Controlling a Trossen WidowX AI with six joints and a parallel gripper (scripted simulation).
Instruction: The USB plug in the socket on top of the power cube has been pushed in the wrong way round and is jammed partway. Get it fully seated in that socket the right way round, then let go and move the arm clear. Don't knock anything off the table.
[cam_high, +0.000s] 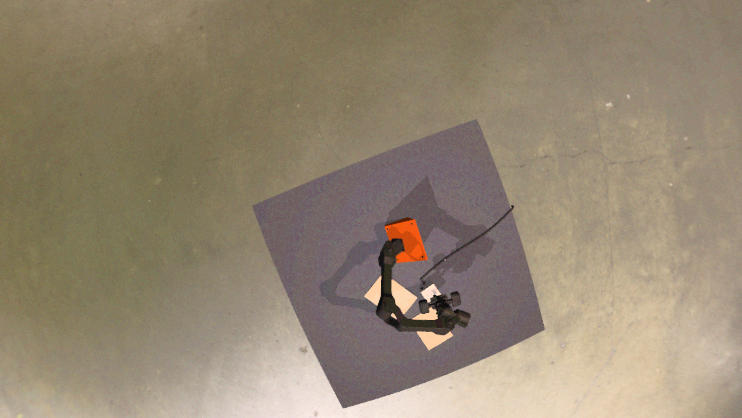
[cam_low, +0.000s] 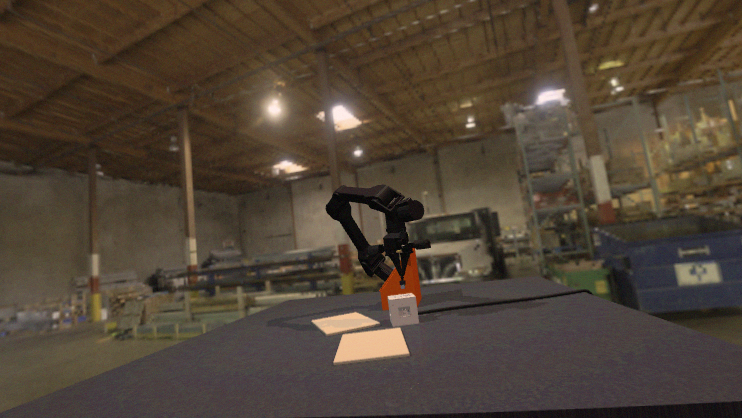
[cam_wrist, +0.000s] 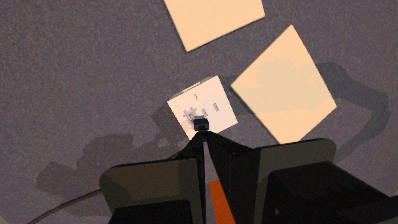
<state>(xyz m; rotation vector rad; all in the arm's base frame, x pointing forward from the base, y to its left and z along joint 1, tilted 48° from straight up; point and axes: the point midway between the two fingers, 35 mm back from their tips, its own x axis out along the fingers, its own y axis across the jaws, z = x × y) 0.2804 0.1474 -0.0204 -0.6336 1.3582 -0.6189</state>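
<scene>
Our gripper (cam_high: 440, 302) (cam_low: 402, 277) (cam_wrist: 203, 136) almost closed, pinching USB plug (cam_low: 402, 284) (cam_wrist: 201, 124) at tips; we see power cube (cam_high: 429, 292) (cam_low: 403, 312) (cam_wrist: 220, 107) below it, small gap between; plug's way round, we cannot tell

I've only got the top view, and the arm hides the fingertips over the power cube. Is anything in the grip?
Observer: Yes. The wrist view shows the gripper shut on the USB plug.

Operator: Is the plug touching the power cube?

Observer: No, the exterior view shows a gap between the plug and the top of the power cube.

Operator: I can't see the cube's sides. Anything on them?

Observer: The side facing the exterior camera has a dark-edged square marking or recess; I can't tell which.
</scene>
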